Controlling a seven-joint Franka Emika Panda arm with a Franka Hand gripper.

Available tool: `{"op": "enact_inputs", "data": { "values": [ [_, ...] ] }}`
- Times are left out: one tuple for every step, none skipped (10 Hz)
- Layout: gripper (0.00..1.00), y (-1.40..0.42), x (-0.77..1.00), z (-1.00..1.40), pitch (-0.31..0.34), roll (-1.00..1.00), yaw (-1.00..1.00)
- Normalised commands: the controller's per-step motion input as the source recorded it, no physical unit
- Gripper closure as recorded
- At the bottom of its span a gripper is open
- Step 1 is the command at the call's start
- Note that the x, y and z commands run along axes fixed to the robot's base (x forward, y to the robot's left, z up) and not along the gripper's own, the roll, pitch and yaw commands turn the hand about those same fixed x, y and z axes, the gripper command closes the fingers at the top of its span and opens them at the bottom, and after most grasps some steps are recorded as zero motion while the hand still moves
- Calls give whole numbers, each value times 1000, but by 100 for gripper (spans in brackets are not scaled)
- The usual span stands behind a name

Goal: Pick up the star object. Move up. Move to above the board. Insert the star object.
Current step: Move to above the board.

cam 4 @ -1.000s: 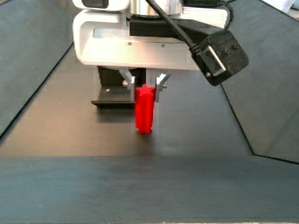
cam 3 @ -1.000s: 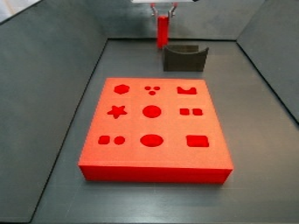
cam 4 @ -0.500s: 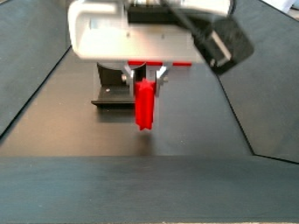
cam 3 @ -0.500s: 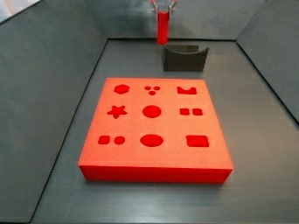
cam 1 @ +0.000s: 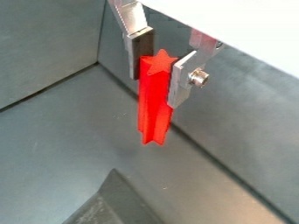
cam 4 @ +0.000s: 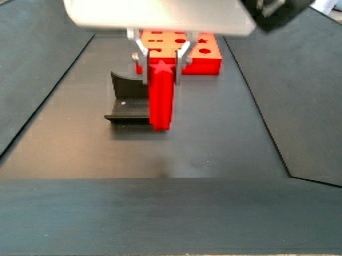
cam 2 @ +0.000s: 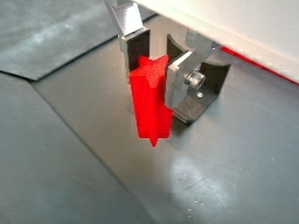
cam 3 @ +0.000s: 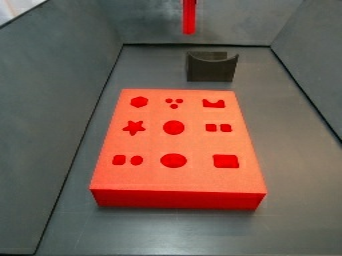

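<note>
Raised since the earlier frame, the gripper [cam 1: 163,63] pinched the star-section glossy red peg [cam 1: 155,98] upright, clear above the matte grey floor [cam 4: 201,140], behind the flat red board [cam 3: 175,143].

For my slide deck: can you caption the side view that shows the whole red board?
Red peg held high above the dark holder block, the hand out of frame, the red board waiting in front.
</note>
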Motion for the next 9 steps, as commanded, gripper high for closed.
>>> {"op": "enact_inputs", "data": {
  "values": [
    [100,127,144,1000,166,160,33],
    [100,113,134,1000,168,130,43],
    [100,105,127,1000,154,109,44],
    [100,97,117,1000,129,83,44],
    [100,91,110,1000,118,72,44],
    [100,85,103,1000,115,66,39],
    [100,78,97,1000,112,63,33],
    [100,71,88,1000,112,54,29],
    [100,64,82,1000,111,49,25]
  ]
}}
